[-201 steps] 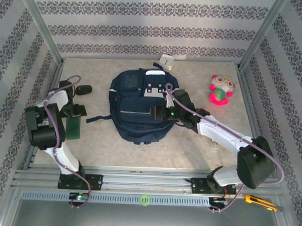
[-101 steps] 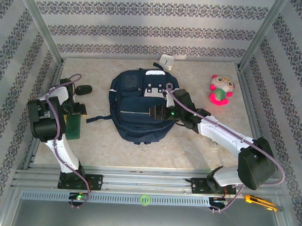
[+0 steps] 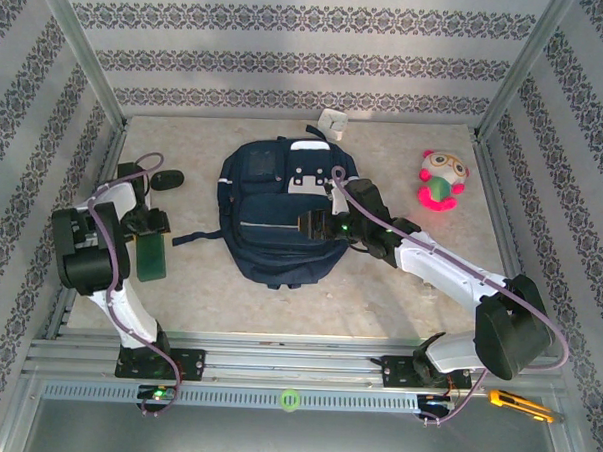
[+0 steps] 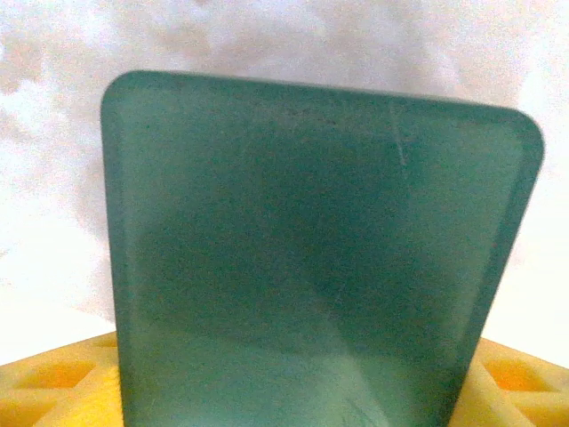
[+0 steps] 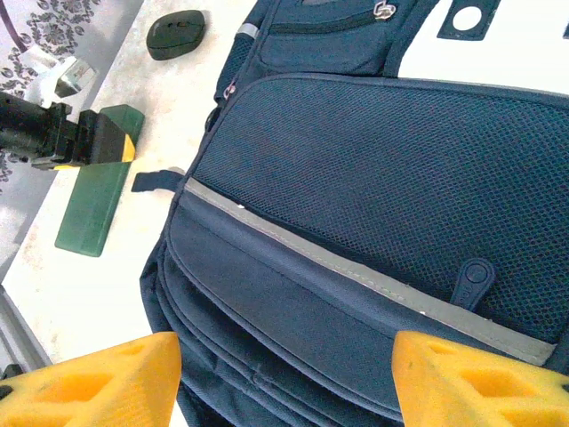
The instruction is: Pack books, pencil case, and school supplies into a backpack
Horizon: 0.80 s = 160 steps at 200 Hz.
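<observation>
With left gripper [image 3: 149,229], straddles the 12 o'clock end of dark green book [image 3: 152,258], lying at 9 o'clock of navy backpack [image 3: 273,200]; cannot tell whether clamped. With right gripper [image 3: 312,224], hovers spread wide and empty over the backpack's front pocket [image 5: 293,311].

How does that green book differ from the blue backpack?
The green book is small, flat and plain; the backpack is far larger, bulky navy fabric with a grey stripe and pockets. The book lies near the left edge of the table, the backpack in the middle. Both lie on the table.
</observation>
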Tool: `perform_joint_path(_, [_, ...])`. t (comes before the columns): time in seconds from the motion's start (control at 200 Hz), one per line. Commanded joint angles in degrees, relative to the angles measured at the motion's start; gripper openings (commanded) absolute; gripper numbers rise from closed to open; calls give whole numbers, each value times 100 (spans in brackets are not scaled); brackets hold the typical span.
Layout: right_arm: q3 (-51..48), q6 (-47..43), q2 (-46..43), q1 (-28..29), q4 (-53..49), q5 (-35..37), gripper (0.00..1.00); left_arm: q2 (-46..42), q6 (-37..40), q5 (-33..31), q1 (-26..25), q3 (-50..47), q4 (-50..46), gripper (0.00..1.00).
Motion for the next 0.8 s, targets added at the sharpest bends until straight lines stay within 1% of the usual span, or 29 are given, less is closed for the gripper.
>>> perform_joint_path(0.0, [-139,-39,-266,91,242,-91,63,-677,-320,243,94,-197,175,53])
perform_joint_path(0.09, [-461,73,-502,317,793,187,63,-1338,-726,709,62,-337,118,47])
perform_joint_path(0.185, [-727,401,-601,612,1479,407,63,-2204,-1466,1317,22,-692,287,44])
perform_joint_path(0.245, [-742,588,-548,856,1743,549,63,-2739,-1955,1628,8,-902,402,43])
perform_joint_path(0.29, [-712,633,-469,1101,1918,697,63,-3097,-2289,1984,-1,-1085,614,42])
perform_joint_path(0.36, [-606,715,-263,1502,2143,986,64,-3519,-2834,2198,-22,-1184,708,41])
perform_joint_path(0.39, [-547,801,-135,1655,2257,1090,65,-3672,-3076,2403,-34,-1282,847,41])
perform_joint_path(0.485, [-352,1121,412,2054,2853,1236,66,-4028,-3840,2790,-68,-1449,1071,41])
perform_joint_path(0.545, [-295,859,751,2368,3436,1421,71,-4225,-4361,2982,-77,-1676,1333,41])
perform_joint_path(0.6, [-159,660,1026,2592,3720,1563,74,-4398,-4796,3184,-90,-1898,1567,40])
perform_joint_path(0.66, [62,612,1299,2697,3823,1515,76,-4481,-5125,3425,-136,-2048,1627,40])
perform_joint_path(0.72, [231,665,1544,2728,3940,1506,76,-4487,-5276,3676,-180,-2126,1656,41])
perform_joint_path(0.794, [360,845,1803,2730,4107,1527,76,-4539,-5512,3795,-222,-2283,1870,41])
